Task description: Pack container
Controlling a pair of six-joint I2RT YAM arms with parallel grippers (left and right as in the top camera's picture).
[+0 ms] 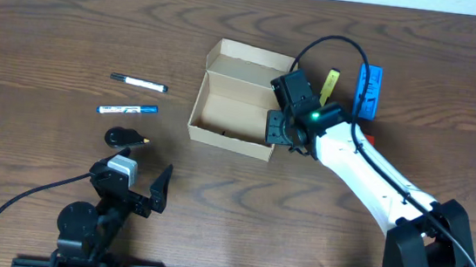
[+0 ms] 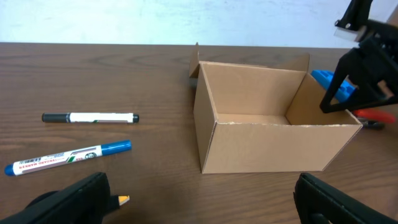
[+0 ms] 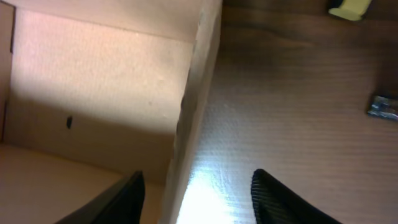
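The overhead camera looks straight down on the bench (image 1: 56, 20) from high above; both arm bases lie along the lower frame edge.

The left wrist camera sits well above the bench surface, and faces across it toward the box (image 2: 273, 146). Its own jaws appear as dark shapes in the lower corners.

The right wrist camera points steeply down, very close to one box wall (image 3: 193, 106), with one of its jaws on each side of it.

All three views share the box. The overhead and left wrist views also share the black-capped marker (image 1: 138, 82), the blue-capped marker (image 1: 126, 109) and the right arm (image 1: 366, 172).
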